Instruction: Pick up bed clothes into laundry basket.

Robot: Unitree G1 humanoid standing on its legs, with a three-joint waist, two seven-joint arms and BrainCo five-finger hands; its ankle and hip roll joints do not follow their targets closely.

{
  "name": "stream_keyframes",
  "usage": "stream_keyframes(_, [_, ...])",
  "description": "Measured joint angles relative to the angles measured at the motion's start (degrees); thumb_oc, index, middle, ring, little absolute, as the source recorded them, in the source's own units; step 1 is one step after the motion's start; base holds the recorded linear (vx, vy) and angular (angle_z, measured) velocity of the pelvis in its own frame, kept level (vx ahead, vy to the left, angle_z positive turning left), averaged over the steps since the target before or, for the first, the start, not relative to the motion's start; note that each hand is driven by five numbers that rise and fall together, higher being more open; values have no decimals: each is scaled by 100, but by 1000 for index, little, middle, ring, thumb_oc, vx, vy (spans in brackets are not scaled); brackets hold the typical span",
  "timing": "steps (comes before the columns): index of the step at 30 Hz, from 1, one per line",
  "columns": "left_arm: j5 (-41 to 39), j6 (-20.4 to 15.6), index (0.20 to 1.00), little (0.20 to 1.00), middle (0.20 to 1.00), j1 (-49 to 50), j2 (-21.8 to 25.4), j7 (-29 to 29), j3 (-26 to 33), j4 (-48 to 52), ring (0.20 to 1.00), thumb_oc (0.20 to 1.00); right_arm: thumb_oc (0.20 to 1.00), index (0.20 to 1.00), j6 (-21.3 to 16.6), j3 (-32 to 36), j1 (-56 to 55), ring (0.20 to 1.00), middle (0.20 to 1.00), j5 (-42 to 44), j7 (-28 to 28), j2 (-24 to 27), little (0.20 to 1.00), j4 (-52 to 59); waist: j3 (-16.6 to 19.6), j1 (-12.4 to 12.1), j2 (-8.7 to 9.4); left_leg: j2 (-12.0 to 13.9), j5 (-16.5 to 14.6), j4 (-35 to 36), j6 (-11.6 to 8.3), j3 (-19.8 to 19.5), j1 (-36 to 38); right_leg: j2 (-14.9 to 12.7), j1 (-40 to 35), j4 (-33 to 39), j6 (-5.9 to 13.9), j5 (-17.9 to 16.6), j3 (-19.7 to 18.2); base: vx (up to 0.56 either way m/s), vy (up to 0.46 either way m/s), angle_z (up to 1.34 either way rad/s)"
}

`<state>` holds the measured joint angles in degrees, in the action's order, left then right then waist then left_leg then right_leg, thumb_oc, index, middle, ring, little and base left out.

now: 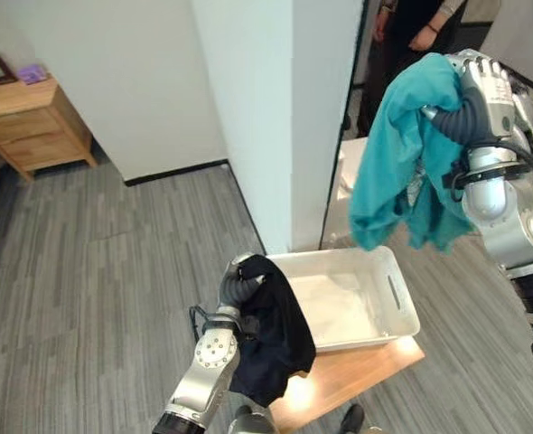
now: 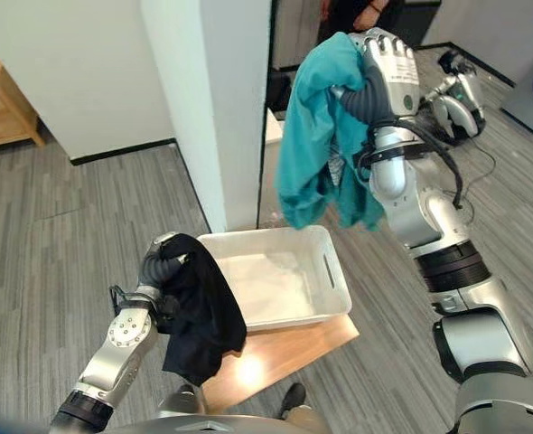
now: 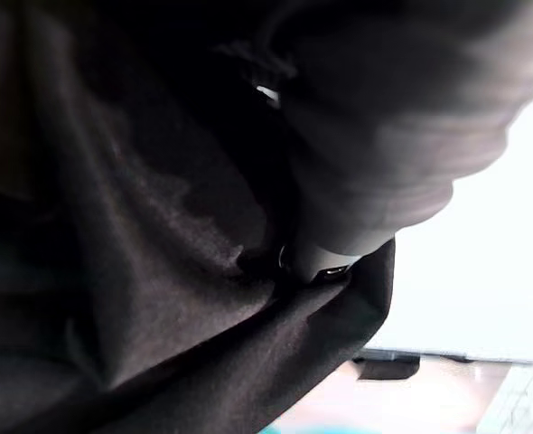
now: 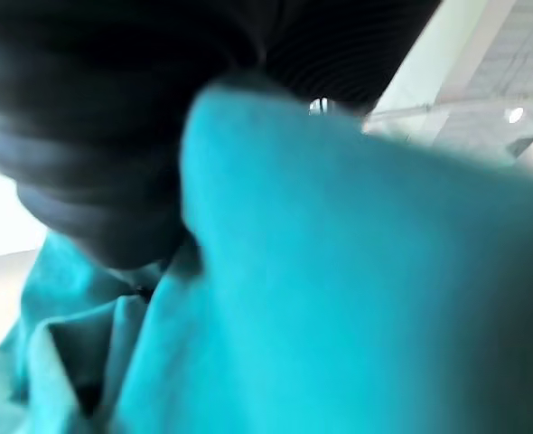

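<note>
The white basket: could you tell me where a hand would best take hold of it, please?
Probably at the slot handle cut into the basket's right end wall, coming from the right. Fingers could hook through the slot; the long walls look smooth.

Garment you hold in right hand point(image 2: 388, 68): teal point(image 2: 316, 136), plain.
Garment in left hand point(image 2: 163, 258): black point(image 2: 203, 312), plain.
Basket point(image 2: 334, 271): white.
Floor point(image 1: 113, 271): grey wood-grain planks.

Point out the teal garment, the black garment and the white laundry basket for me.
teal garment point(image 1: 397, 154), left eye view, middle of the hanging cloth.
black garment point(image 1: 275, 330), left eye view, middle of the draped cloth.
white laundry basket point(image 1: 397, 294), left eye view, right wall by the handle slot.
</note>
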<state>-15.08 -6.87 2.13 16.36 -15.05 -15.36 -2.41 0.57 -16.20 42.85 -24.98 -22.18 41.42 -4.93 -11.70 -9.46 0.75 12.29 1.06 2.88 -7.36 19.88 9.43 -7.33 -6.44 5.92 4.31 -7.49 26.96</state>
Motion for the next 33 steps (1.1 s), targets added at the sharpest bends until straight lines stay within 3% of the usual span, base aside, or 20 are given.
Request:
stream_keyframes(5, [-42, 1, 200, 200, 200, 159, 10, 5, 46, 102, 200, 200, 200, 200, -29, -7, -350, 200, 200, -4, 73, -444, 200, 166, 33, -197, -16, -57, 4, -6, 8, -59, -41, -83, -22, 1, 27, 25, 101, 12, -34, 10])
stream_keyframes(15, [-42, 5, 200, 200, 200, 303, 4, 22, 62, 172, 200, 200, 200, 200, 2, 137, -1889, 200, 200, -378, 209, -746, 200, 261, 147, -185, -120, -71, 8, -2, 9, -203, -118, -98, -69, 0, 47, 19, 239, -5, -8, 8])
stream_keyframes(22, [-41, 6, 200, 200, 200, 336, 3, 24, 58, 171, 200, 200, 200, 200, 65, 216, -2200, 200, 200, -375, 227, -921, 200, 106, 180, -175, -186, -68, 8, 1, 10, -199, -116, -95, -75, 0, 59, 28, 235, 0, 0, 0])
stream_keyframes(27, [-42, 6, 200, 200, 200, 382, -5, 27, 43, 171, 200, 200, 200, 200, 50, -101, -2278, 200, 200, -385, 397, -1327, 200, -88, 205, -182, -224, -67, 9, -4, 12, -198, -117, -95, -75, 1, 61, 30, 233, 0, 0, 0])
stream_keyframes(33, [-43, 8, 200, 200, 200, 390, -16, 33, -20, 169, 200, 200, 200, 200, 124, -491, -2429, 200, 200, -460, 511, -1616, 200, -1558, 237, -235, -203, -85, 11, -2, 13, -277, -153, -115, -88, 0, 78, 42, 291, -4, 6, 6])
